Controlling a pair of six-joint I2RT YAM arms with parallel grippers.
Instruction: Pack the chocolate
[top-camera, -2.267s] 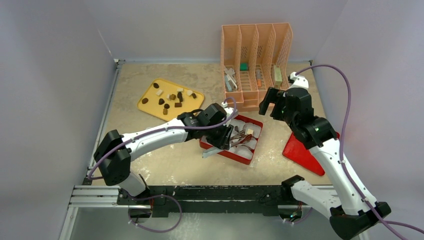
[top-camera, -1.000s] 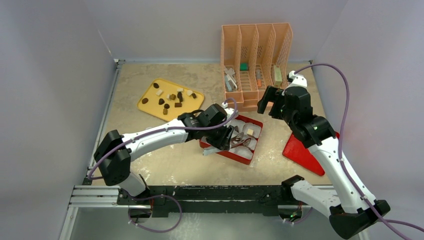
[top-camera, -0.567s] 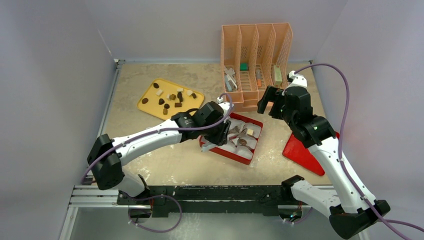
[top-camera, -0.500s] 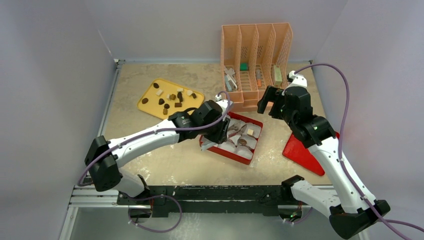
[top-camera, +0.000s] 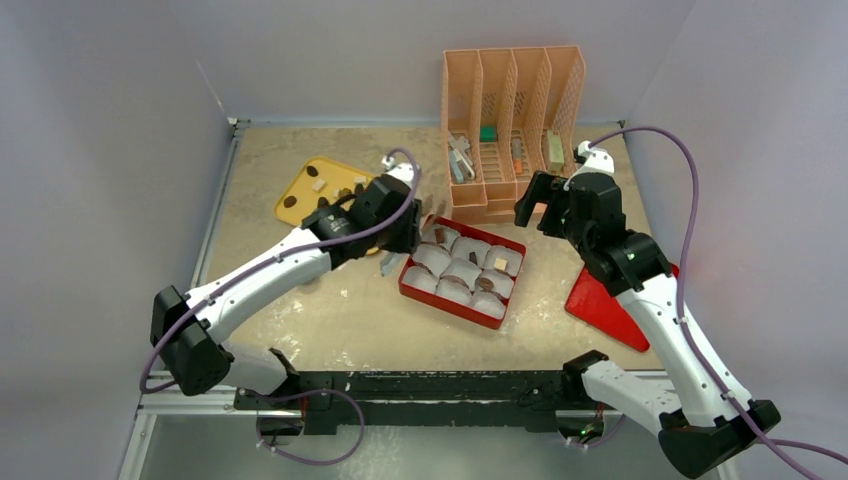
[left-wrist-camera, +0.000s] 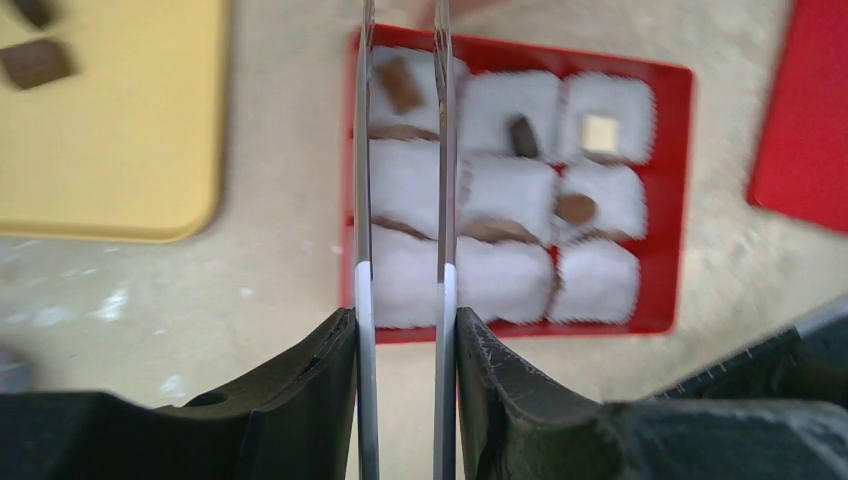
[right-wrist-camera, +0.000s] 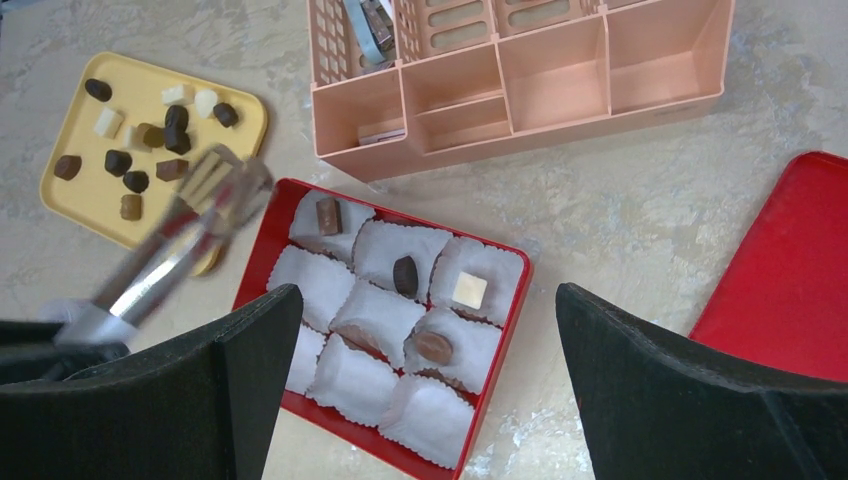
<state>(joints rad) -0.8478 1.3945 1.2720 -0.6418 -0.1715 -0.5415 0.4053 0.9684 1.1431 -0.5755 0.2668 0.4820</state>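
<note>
Chocolate (right-wrist-camera: 118, 160): most pieces, dark, tan and cream, lie loose on the yellow tray (right-wrist-camera: 85, 195) at the far left of the desk (top-camera: 260, 160).
Packed pieces: four sit in the red box (left-wrist-camera: 672, 200), each in its own cup.
Far row of the box: brown bar (right-wrist-camera: 327, 215) in the left cup, dark oval (right-wrist-camera: 404, 275) in the middle cup, cream square (right-wrist-camera: 469, 289) in the right cup.
Middle row of the box: brown round (right-wrist-camera: 433, 346) in the right cup.
Paper cups (right-wrist-camera: 360, 385): white, crinkled, three rows of three, filling the box.
Left jaws: mine, closed narrow on metal tongs (right-wrist-camera: 185, 235), held lengthwise between the pads.
Tongs: two blades close together, reaching over the gap between tray and box. The tips are blurred, so I cannot tell whether they carry a piece.
Right jaws: mine, spread wide and holding nothing, hanging above the desk near the box's far right corner.
Organizer (top-camera: 510, 100): peach, slotted, at the far edge just behind the box.
Red lid (right-wrist-camera: 790, 280): flat on the desk, right of the box, apart from it.
</note>
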